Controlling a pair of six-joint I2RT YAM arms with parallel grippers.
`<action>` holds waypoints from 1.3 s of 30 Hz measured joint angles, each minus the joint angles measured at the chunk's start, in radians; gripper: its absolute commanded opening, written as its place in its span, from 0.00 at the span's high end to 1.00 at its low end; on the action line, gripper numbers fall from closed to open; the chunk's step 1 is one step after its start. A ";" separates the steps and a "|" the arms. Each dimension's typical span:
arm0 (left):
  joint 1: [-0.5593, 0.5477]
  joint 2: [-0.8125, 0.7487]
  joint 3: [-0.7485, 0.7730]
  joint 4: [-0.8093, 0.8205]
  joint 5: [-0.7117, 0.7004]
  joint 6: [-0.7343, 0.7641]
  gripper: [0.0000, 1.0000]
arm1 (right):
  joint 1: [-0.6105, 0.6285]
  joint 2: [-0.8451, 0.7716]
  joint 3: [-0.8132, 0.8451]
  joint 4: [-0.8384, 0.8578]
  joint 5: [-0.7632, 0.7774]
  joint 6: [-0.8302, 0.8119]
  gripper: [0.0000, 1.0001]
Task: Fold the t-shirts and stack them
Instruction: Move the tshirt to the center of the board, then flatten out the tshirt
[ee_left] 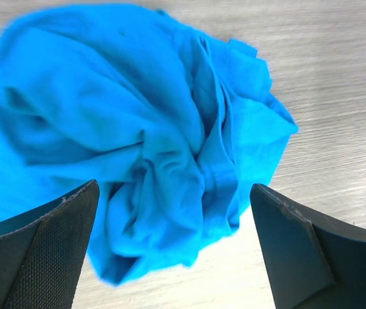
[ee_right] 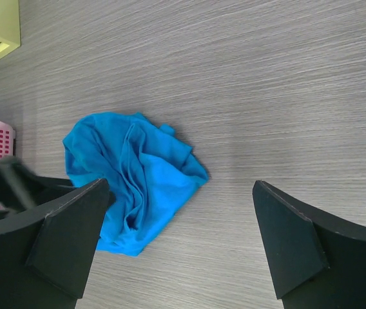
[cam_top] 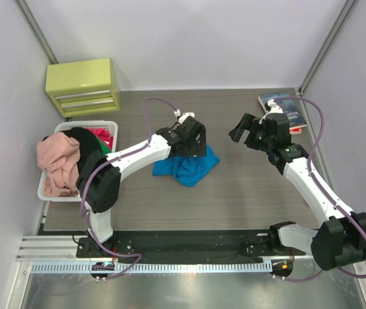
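A crumpled turquoise-blue t-shirt (cam_top: 188, 167) lies in a heap on the grey wooden table, in the middle. It fills the left wrist view (ee_left: 131, 129) and shows in the right wrist view (ee_right: 131, 177). My left gripper (cam_top: 194, 143) hovers just above the heap's far side, open and empty, fingers (ee_left: 38, 248) wide apart. My right gripper (cam_top: 242, 132) is open and empty, above bare table to the right of the shirt. More t-shirts, pink (cam_top: 59, 162), black (cam_top: 87, 147) and red (cam_top: 103, 136), are piled in a white basket (cam_top: 48, 192) at the left.
A yellow-green drawer unit (cam_top: 83, 87) stands at the back left. Dark-blue-covered books (cam_top: 285, 109) lie at the back right behind my right arm. White walls enclose the table on three sides.
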 measured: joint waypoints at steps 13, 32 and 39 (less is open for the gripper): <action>0.333 -0.540 -0.055 -0.075 0.076 0.023 0.02 | 0.093 0.095 0.148 0.071 0.022 0.011 0.00; 0.380 -0.407 -0.414 0.069 0.293 -0.029 0.27 | 0.307 0.603 0.203 0.081 0.121 0.027 0.42; 0.365 -0.286 -0.413 0.077 0.273 -0.028 0.28 | 0.307 0.625 0.243 0.087 0.118 0.037 0.43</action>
